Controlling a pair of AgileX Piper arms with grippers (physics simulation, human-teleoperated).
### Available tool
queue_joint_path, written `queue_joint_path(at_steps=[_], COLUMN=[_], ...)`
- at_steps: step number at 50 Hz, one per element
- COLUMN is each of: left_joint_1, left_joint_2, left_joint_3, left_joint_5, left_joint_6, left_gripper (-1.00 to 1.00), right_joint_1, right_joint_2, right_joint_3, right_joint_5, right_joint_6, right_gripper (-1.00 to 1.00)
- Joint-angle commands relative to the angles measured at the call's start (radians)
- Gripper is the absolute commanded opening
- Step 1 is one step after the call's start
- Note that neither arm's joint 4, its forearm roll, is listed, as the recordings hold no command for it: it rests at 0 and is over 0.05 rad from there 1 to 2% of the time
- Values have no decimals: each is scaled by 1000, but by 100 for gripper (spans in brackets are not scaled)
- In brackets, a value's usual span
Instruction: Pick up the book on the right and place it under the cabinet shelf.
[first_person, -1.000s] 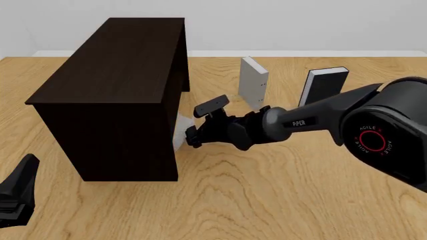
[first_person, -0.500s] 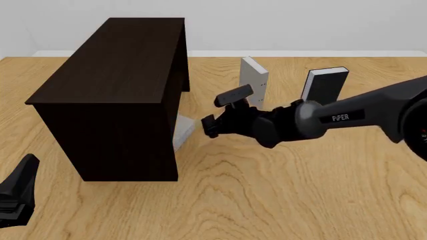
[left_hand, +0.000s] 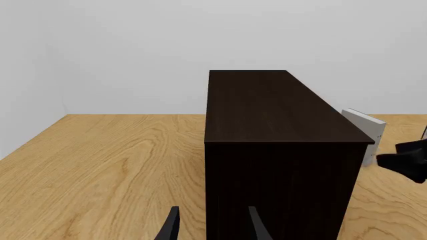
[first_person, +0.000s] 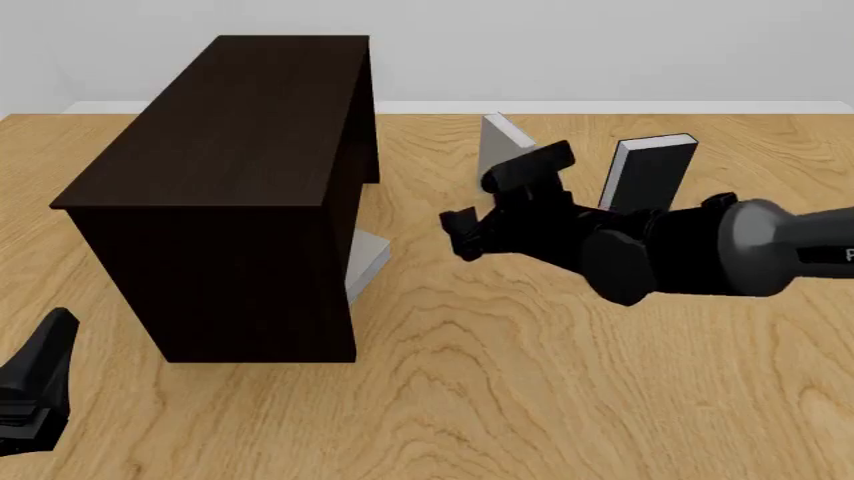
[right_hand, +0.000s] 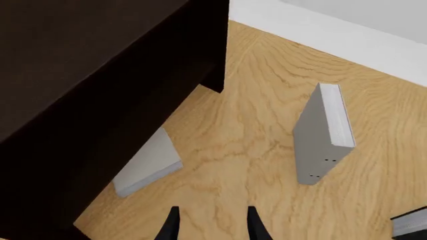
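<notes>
A second grey book (first_person: 503, 160) stands upright in the upper middle of the front view, its white page edges facing up and small dark dots near its lower cover edge. Just to its right, a black-covered book (first_person: 650, 170) stands upright too, leaning slightly. Both rest on the light wooden worktop (first_person: 534, 400), before a pale wall (first_person: 601, 50).

We read no whole word anywhere; only a cut-off white letter shows on the right arm (first_person: 787, 245) at the front view's three o'clock edge.
</notes>
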Motion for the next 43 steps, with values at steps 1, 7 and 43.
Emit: queue_joint_path(at_steps=[1,7,43], left_joint_1=[0,0,0], left_joint_2=[0,0,0], left_joint_3=[0,0,0], left_joint_5=[0,0,0], left_joint_6=[0,0,0], left_gripper=[100,100,100], right_joint_1=[-30,-43,-175], right_joint_2=[-139,-205,-568], right_joint_3=[105,150,371], right_joint_5=[-11,-12,33], right_joint_6=[-18,-21,-44], right_gripper=[100,100,100])
